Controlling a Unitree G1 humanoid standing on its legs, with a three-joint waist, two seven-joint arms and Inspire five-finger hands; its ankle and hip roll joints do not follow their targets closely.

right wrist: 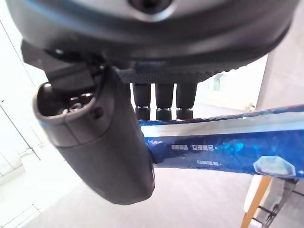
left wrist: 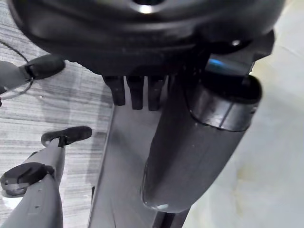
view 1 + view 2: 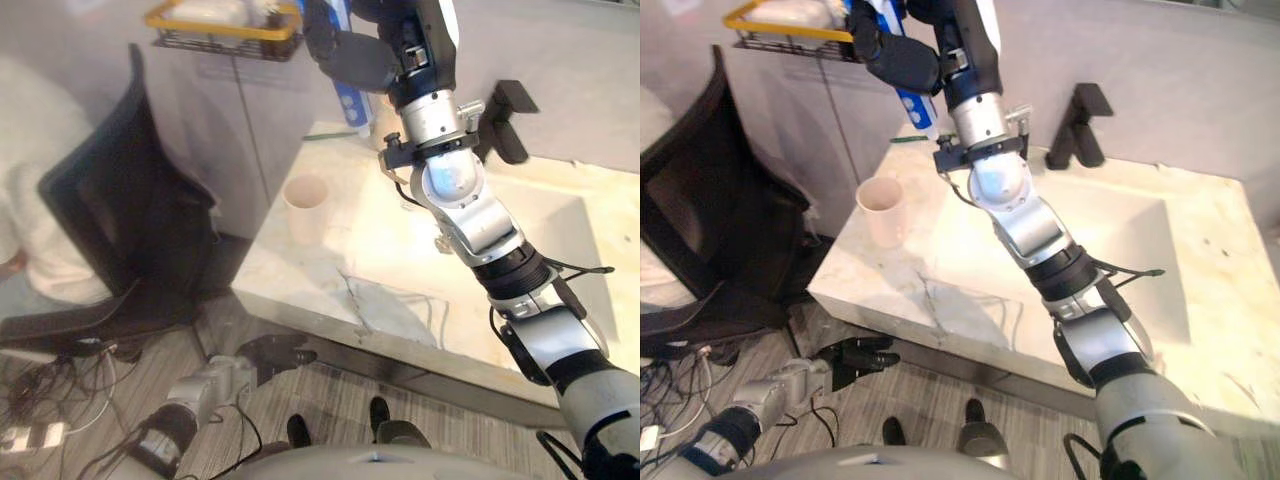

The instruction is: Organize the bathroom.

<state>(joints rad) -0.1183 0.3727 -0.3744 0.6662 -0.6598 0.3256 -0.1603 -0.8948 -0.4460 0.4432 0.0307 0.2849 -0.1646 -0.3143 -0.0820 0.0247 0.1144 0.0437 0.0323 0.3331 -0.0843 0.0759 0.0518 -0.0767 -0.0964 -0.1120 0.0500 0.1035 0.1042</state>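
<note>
Right hand (image 3: 902, 58) clenched on the blue-and-white toothpaste tube (image 1: 223, 142) — yellow-rimmed wire basket (image 3: 768, 22) lies at 9 o'clock; left hand (image 3: 272, 357) relaxed, low.

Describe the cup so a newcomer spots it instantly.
Start at the pale marble vanity top with the sunken sink and black faucet. Go to its far left corner: the cup stands there upright, plain pinkish-white, open-topped, in front of a green toothbrush.

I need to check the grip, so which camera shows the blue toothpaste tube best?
The right wrist view: the blue toothpaste tube runs across it, pinched between the right hand thumb and fingers. Both eye views show just a blue-and-white strip below that raised hand.
</note>
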